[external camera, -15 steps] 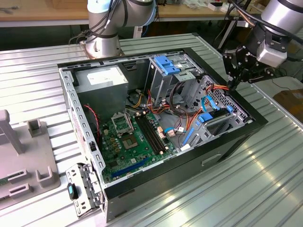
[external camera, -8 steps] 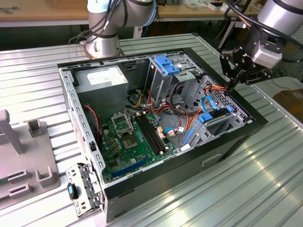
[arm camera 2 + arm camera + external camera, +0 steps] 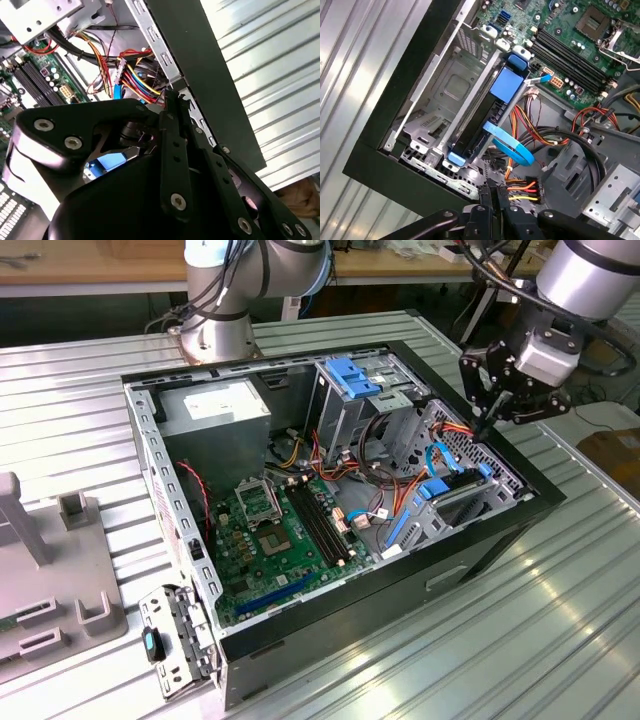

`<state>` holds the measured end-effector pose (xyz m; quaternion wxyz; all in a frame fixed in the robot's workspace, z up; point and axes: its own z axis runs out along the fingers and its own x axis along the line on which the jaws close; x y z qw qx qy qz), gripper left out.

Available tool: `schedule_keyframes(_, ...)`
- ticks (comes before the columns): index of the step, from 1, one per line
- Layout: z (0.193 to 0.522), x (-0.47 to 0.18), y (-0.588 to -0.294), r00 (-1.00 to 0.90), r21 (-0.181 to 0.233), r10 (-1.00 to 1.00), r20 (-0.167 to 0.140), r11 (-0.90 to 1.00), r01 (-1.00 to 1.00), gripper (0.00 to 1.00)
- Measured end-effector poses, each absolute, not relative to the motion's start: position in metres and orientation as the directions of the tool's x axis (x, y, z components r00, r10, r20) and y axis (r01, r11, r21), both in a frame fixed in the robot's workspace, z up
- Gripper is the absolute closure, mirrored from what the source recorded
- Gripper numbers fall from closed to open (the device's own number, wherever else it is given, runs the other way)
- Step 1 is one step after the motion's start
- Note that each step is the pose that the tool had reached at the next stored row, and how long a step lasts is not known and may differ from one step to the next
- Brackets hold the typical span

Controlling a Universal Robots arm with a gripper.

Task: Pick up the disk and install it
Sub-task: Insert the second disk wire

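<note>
I hold the pincer (image 3: 487, 425) over the open computer case (image 3: 500, 540), just inside the case's wall on the exterior view's right, its black fingers (image 3: 492, 200) drawn together with a power cable between them. The disk (image 3: 487, 117) sits in the bay at that same corner of the case, directly beneath the pincer tips and slightly toward the motherboard (image 3: 270, 530). In the first wrist view it stands on edge in its slot, a dark slab capped by bright blue plastic rails (image 3: 507, 82), its long axis running along the case wall from the corner toward the motherboard. A flat blue ribbon cable (image 3: 512, 147) loops off the disk's near end, and a bundle of red, yellow and orange wires (image 3: 522, 187) lies between that end and the fingertips. The case is black-edged with perforated grey sheet steel inside; the motherboard is green with long black memory slots. Farther along the case from the disk stand a metal drive cage with a blue latch (image 3: 352, 375) and a grey power-supply box (image 3: 215, 405). The case rests on a ribbed aluminium bench (image 3: 560, 640).
</note>
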<state>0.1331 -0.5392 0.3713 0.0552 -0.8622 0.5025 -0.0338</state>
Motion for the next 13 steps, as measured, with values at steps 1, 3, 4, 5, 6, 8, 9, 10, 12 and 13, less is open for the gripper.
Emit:
schedule_keyframes(1,0.3709,0.1331,-0.5392,0.461,-0.129,-0.887,0.003,-0.458,-0.88,0.84)
schedule_keyframes(3,0.3705,0.1331,-0.5392,0.427,-0.129,-0.904,0.003,-0.423,-0.897,0.84)
schedule_keyframes(4,0.3701,0.1331,-0.5392,0.399,-0.129,-0.917,0.003,-0.396,-0.909,0.84)
schedule_keyframes(5,0.3699,0.1331,-0.5392,0.385,-0.129,-0.923,0.003,-0.382,-0.915,0.84)
schedule_keyframes(6,0.3697,0.133,-0.5392,0.376,-0.129,-0.926,0.003,-0.374,-0.919,0.84)
schedule_keyframes(8,0.369,0.133,-0.5392,0.351,-0.129,-0.936,0.003,-0.349,-0.928,0.84)
schedule_keyframes(9,0.3685,0.1326,-0.5392,0.328,-0.129,-0.945,0.003,-0.326,-0.937,0.84)
schedule_keyframes(10,0.3679,0.131,-0.5392,0.319,-0.129,-0.948,0.003,-0.317,-0.94,0.84)
schedule_keyframes(12,0.367,0.1289,-0.5392,0.31,-0.129,-0.951,0.003,-0.307,-0.943,0.84)
schedule_keyframes(13,0.3666,0.1287,-0.5392,0.304,-0.129,-0.953,0.003,-0.302,-0.944,0.84)
